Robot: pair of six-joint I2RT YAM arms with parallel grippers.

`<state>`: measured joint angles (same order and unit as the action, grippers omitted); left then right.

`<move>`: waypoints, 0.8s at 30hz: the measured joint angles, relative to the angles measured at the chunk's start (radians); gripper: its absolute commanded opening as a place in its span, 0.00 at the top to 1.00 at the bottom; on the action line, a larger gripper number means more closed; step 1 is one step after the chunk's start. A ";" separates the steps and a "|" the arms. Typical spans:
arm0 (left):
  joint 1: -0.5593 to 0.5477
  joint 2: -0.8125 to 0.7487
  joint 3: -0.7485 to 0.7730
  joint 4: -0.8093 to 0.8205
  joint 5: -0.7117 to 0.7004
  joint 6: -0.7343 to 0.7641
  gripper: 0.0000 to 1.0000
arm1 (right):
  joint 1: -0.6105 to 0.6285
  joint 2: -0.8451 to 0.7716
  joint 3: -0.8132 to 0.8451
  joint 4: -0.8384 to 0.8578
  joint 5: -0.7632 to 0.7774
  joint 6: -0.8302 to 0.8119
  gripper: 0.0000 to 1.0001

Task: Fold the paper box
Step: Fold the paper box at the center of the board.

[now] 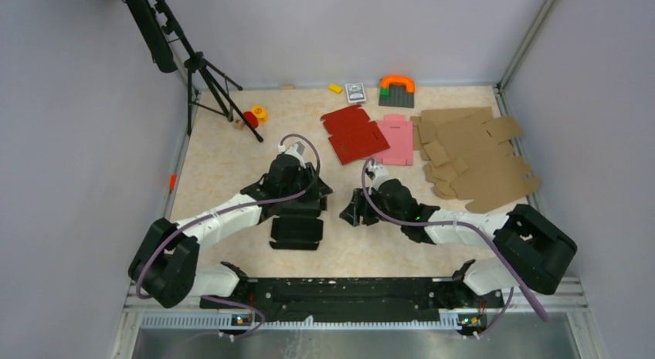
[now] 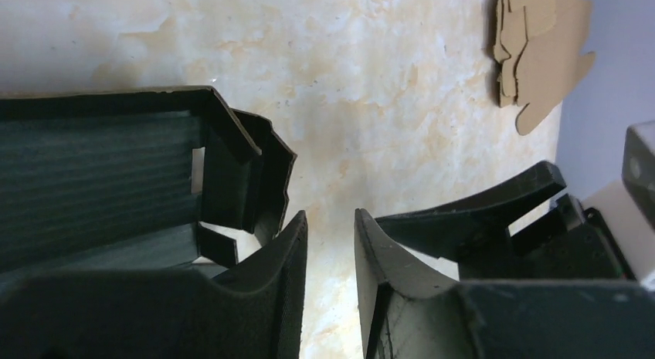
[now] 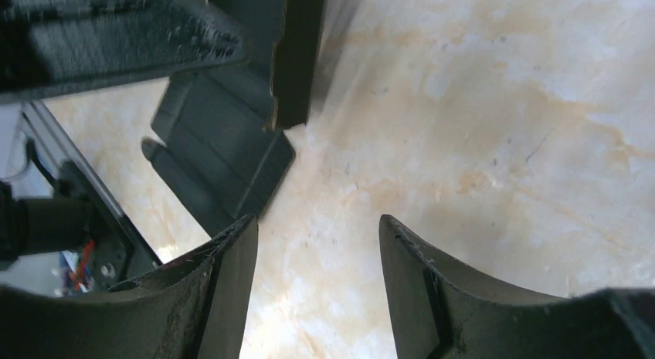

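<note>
The black paper box (image 1: 296, 231) lies on the table between the two arms, near the front, partly folded. In the left wrist view its ribbed inner panel (image 2: 100, 174) fills the left side, with a side wall and tab standing up. My left gripper (image 1: 318, 192) hovers at the box's far right corner. Its jaws (image 2: 330, 224) stand a narrow gap apart with only bare table between them. My right gripper (image 1: 351, 212) sits just right of the box, open (image 3: 318, 229) and empty. The box's flat flap (image 3: 220, 147) lies to the left of it.
A red blank (image 1: 351, 133) and a pink blank (image 1: 396, 140) lie behind the grippers. A pile of brown cardboard blanks (image 1: 473, 154) covers the right side. A tripod (image 1: 205, 73) stands at the back left, with small toys (image 1: 396, 89) along the back wall.
</note>
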<state>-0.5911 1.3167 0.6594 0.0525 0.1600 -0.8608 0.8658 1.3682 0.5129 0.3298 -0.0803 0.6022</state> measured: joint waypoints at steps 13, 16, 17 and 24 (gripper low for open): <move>0.277 -0.247 0.093 -0.425 -0.157 0.166 0.33 | -0.137 0.192 -0.002 0.265 -0.130 0.109 0.43; 0.304 -0.257 0.089 -0.473 -0.208 0.185 0.34 | -0.164 0.259 0.002 0.316 -0.165 0.132 0.44; 0.313 -0.250 0.085 -0.482 -0.216 0.190 0.35 | -0.169 0.279 0.008 0.325 -0.176 0.137 0.45; 0.405 -0.150 0.044 -0.486 -0.195 0.212 0.36 | -0.171 0.389 0.074 0.433 -0.253 0.165 0.48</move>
<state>-0.1864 1.1671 0.7036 -0.4339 -0.0353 -0.6491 0.6952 1.7576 0.5865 0.7631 -0.3336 0.7670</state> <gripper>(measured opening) 0.655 0.530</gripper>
